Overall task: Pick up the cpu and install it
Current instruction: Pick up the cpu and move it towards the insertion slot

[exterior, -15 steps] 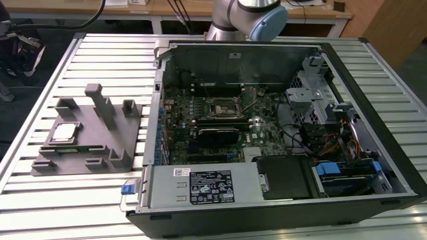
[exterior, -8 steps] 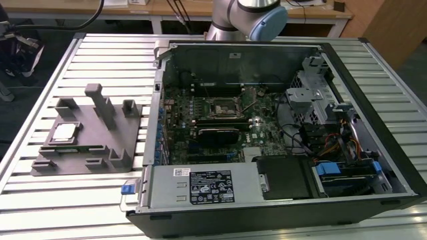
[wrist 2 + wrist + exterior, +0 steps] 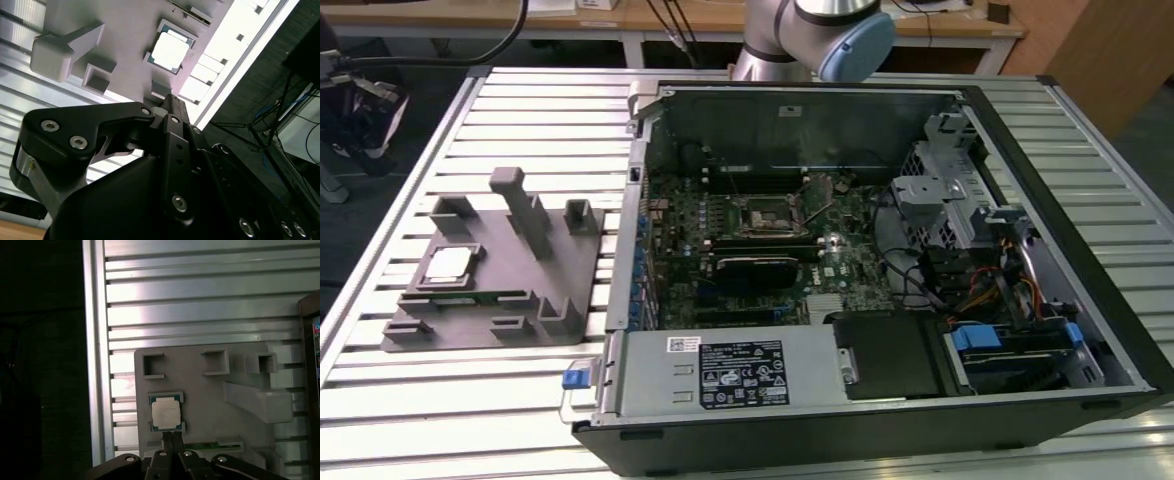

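The cpu [image 3: 450, 264] lies flat in its pocket in the grey tray [image 3: 507, 275]. It has not been picked up, so both the lifting and the fitting are left to do. The socket [image 3: 763, 212] sits inside the open computer case [image 3: 801, 120], right beside the tray. The claw [image 3: 171, 436] hangs up above the tray, over the cpu's side of it. Its two fingers are pressed together with nothing between them. The exterior view takes in the tray, the case and the bench [image 3: 400, 400] all at once. Both wrist views look down past the claw at the tray and the cpu's shiny top.
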